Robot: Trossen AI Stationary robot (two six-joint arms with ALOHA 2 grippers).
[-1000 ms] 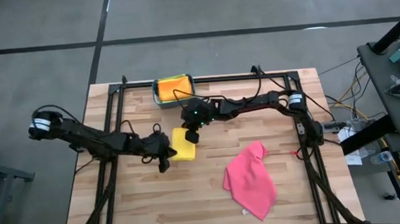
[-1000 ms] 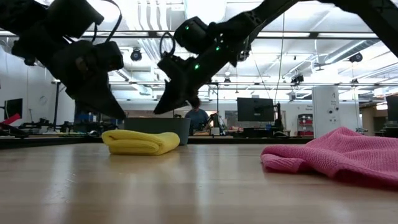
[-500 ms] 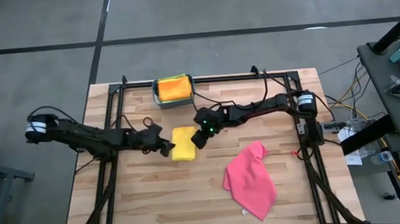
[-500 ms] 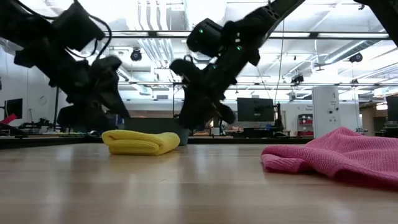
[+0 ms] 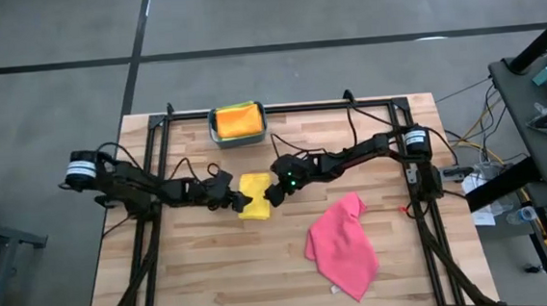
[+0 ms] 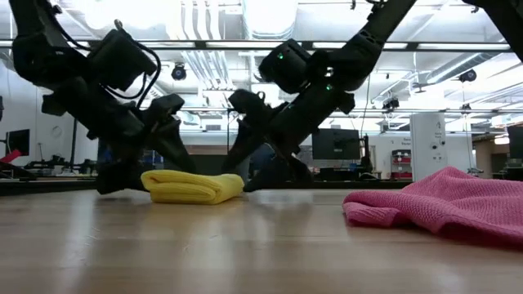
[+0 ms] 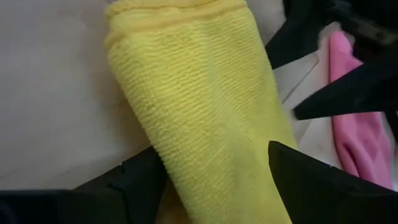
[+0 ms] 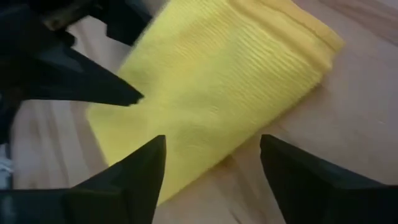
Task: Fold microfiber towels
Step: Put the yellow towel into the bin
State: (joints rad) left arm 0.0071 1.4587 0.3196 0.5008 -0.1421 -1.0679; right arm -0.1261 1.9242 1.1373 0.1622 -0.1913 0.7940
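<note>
Both arms low at table centre, left gripper (image 5: 230,198) and right gripper (image 5: 274,189) spread wide, straddling opposite ends of folded yellow towel (image 5: 253,195); pink towel (image 5: 343,244) well apart, bare wood between.

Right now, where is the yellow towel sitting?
In the high view the folded yellow towel lies near the table's middle, between the left gripper and the right gripper, with the pink towel to its right.
</note>
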